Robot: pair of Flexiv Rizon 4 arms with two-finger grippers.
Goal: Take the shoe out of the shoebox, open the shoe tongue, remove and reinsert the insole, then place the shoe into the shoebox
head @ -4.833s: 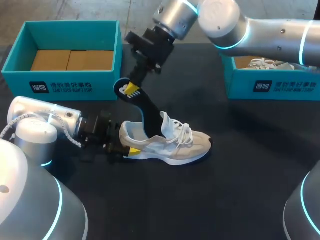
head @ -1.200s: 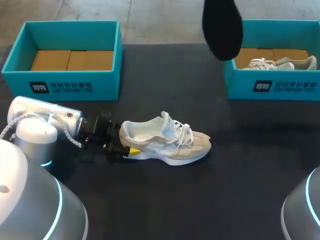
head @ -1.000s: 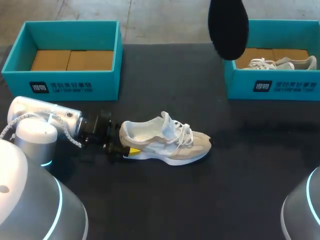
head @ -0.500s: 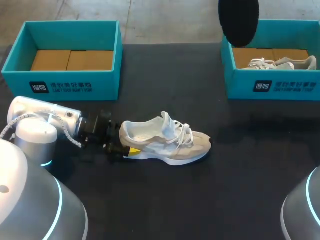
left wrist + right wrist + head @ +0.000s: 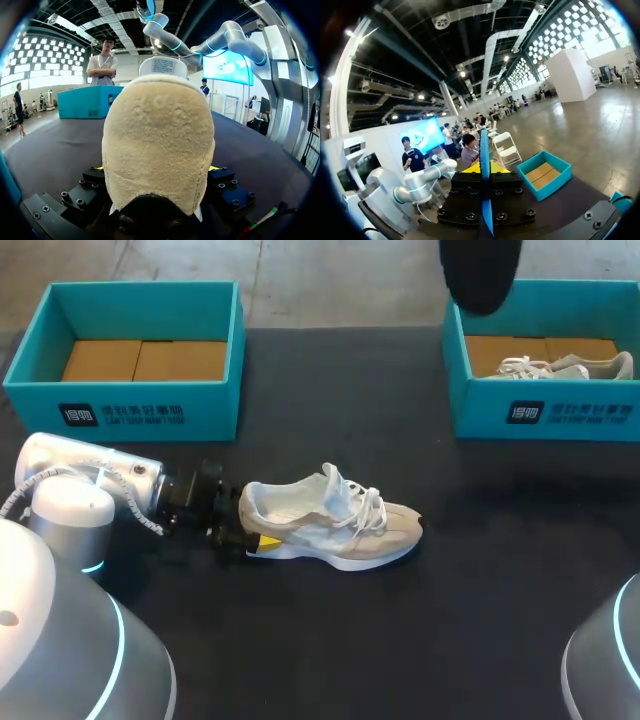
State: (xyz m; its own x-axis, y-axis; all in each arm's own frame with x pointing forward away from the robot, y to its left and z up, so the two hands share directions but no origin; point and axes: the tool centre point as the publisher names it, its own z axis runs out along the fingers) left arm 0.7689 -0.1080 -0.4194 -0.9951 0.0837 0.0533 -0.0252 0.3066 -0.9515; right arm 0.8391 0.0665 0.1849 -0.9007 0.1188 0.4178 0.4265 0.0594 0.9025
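Head view, shoe: the shoe [image 5: 330, 528] stands on its sole in the middle of the table [image 5: 420, 640], heel toward the left arm [image 5: 90, 485].
Head view, left gripper: the left gripper [image 5: 252, 532] is at the heel, with one yellow tip showing against the heel's near side.
Head view, insole: the dark insole [image 5: 480, 275] hangs high over the table's far edge, just beside the right shoebox [image 5: 545, 415]. Its holder is out of sight here.
Head view, surface: a black tabletop. The left shoebox [image 5: 125, 410] holds only cardboard [image 5: 145, 360]. The right shoebox holds a second shoe [image 5: 565, 367].
Left wrist view, fingers: the shoe's heel [image 5: 157, 145] fills the left gripper [image 5: 156, 168]. The fingers are clamped on it from both sides, a sliver of yellow showing at each flank.
Left wrist view, surface: the dark table [image 5: 55, 150] runs ahead, with a teal shoebox [image 5: 90, 101] beyond the shoe.
Right wrist view, fingers: the right gripper [image 5: 484, 169] is closed on the insole [image 5: 484, 150], which stands edge-on between the yellow tips.
Right wrist view, surface: far beneath lie the dark table [image 5: 560, 200], the left shoebox [image 5: 545, 172] and the left arm [image 5: 420, 185].
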